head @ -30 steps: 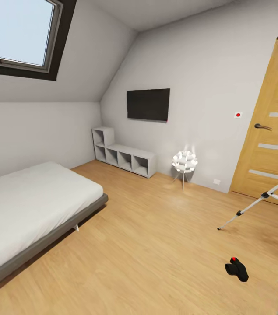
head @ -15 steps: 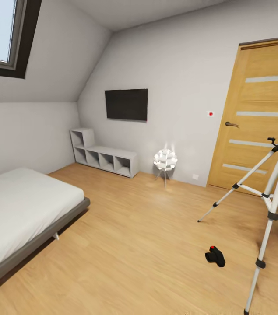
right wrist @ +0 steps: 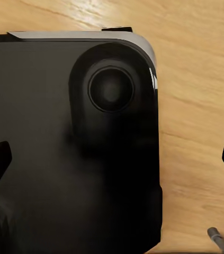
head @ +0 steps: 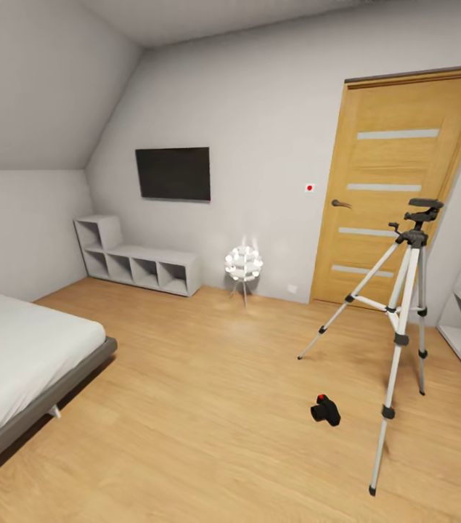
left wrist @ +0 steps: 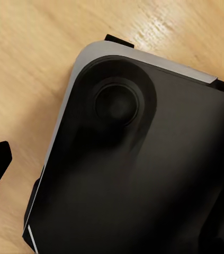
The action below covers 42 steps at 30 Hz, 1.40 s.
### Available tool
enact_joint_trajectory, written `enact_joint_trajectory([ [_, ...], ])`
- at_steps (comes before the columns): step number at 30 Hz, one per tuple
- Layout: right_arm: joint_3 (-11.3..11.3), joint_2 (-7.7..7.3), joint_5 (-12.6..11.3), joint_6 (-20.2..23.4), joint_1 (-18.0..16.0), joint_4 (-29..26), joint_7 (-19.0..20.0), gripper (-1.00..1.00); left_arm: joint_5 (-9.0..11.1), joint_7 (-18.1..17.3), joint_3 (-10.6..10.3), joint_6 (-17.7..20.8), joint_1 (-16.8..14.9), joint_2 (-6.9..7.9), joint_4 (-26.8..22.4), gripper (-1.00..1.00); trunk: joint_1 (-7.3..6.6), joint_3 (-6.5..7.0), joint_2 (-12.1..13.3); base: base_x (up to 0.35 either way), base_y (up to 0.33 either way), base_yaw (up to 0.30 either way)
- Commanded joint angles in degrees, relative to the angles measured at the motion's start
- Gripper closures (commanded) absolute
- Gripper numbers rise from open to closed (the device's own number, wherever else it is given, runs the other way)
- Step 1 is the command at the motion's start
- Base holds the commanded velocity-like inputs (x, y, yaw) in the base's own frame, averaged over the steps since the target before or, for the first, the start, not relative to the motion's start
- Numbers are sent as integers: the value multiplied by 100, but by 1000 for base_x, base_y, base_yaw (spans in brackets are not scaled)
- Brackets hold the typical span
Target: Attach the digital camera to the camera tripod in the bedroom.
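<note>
black digital camera (head: 325, 411) red-dotted, silver-legged camera tripod (head: 400, 319), tan door (head: 393, 189)

A black rounded robot base (right wrist: 69, 148) over light wood floor (right wrist: 196, 106)

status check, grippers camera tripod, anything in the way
Right gripper open, empty; left can't tell. Camera on floor beside tripod, not attached. Floor between them bare.

A bedroom in a home is shown: a low bed (head: 19, 356), a wall-mounted television (head: 173, 173), a wooden door (head: 393, 181) and a sloped ceiling (head: 41, 87) are seen.
</note>
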Motion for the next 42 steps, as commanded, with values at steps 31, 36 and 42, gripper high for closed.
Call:
enact_joint_trajectory([
  [31,-5,9,-21,-16,1,-3,-4,-100,19,2,1,-11,1,0,-4,-100,0,-4,-2,0,0,-292],
  [36,-5,9,-21,-16,1,-3,-2,-100,19,0,1,-11,1,0,-4,-100,0,-4,-2,0,0,-292],
  [42,-5,10,-17,-16,1,-3,-5,-100,19,0,1,-11,1,0,-4,-100,0,-4,-2,0,0,-292],
])
